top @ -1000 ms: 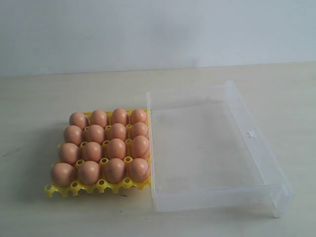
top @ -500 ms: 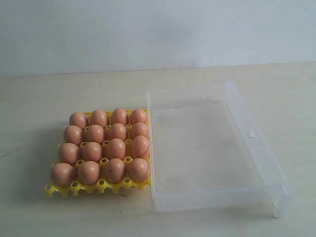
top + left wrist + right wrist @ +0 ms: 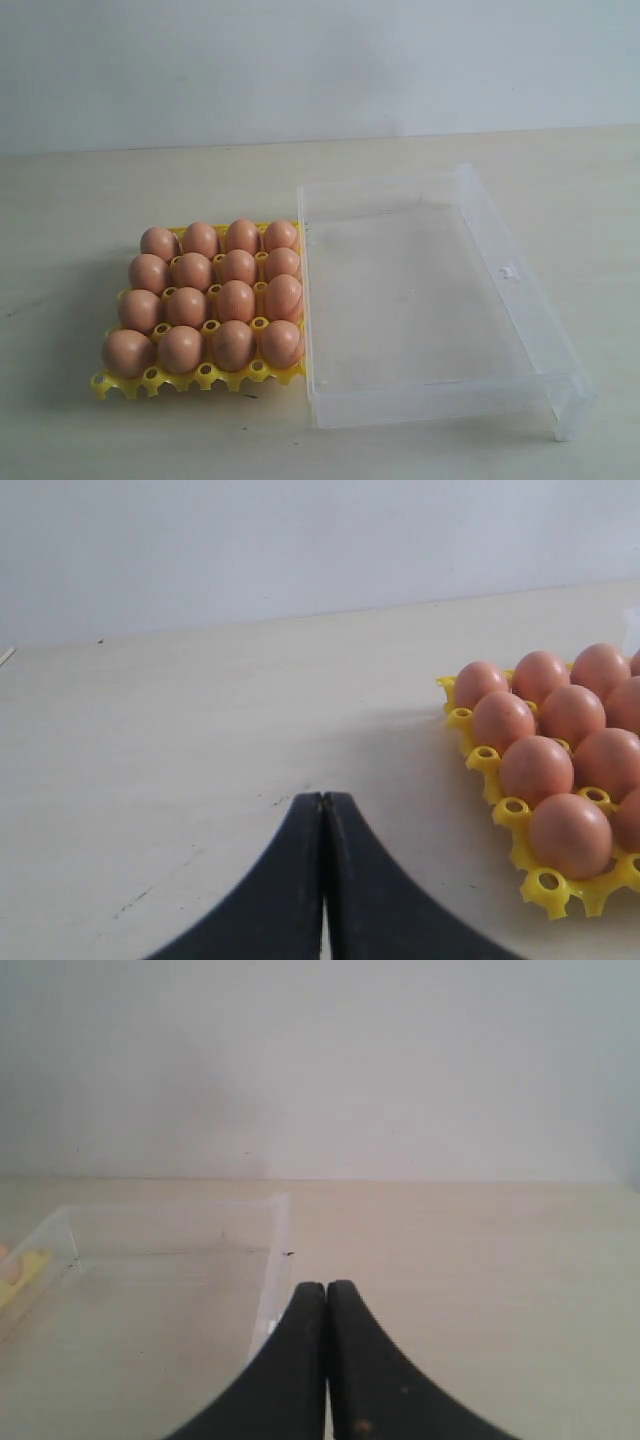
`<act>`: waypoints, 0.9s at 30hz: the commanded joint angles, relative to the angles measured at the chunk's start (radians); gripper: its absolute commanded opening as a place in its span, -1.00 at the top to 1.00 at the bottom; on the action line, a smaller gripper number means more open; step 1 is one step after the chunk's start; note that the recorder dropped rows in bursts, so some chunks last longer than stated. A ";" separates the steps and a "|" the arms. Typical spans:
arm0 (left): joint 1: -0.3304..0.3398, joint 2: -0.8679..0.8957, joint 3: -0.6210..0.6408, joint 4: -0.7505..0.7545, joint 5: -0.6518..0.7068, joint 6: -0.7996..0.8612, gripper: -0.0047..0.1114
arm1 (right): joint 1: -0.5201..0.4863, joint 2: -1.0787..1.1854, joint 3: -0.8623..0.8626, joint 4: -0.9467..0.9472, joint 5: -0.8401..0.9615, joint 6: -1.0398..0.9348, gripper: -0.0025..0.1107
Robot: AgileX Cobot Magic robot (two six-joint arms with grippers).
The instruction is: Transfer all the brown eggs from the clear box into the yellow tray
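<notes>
All sixteen brown eggs (image 3: 236, 300) sit in the yellow tray (image 3: 205, 375) on the table (image 3: 100, 200), tray just beside the clear box (image 3: 440, 400). Left end effector (image 3: 323, 810) and right end effector (image 3: 326, 1295) both fully closed, gripping nothing

Brown eggs (image 3: 212, 297), yellow tray (image 3: 150, 381), clear box (image 3: 520, 330), black pincers.

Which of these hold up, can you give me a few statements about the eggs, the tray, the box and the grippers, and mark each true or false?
1. All sixteen eggs sit in the tray. True.
2. The box holds one egg. False: no egg is in it.
3. In the exterior view the box lies left of the tray. False: it lies right beside it, on the right.
4. The left gripper is shut. True.
5. The right gripper holds an egg. False: it is shut on nothing.
</notes>
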 commanded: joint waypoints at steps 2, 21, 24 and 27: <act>-0.006 0.003 -0.005 -0.005 -0.004 -0.004 0.92 | -0.008 -0.006 0.009 -0.010 0.003 0.147 0.96; -0.006 0.003 -0.005 -0.005 -0.004 -0.004 0.92 | -0.008 -0.006 0.009 0.060 -0.041 0.053 0.96; -0.006 0.003 -0.005 -0.005 -0.004 -0.004 0.92 | -0.008 -0.006 0.009 0.060 -0.043 0.034 0.96; -0.006 0.003 -0.005 -0.005 -0.004 -0.004 0.92 | -0.008 -0.006 0.009 0.062 -0.043 -0.003 0.96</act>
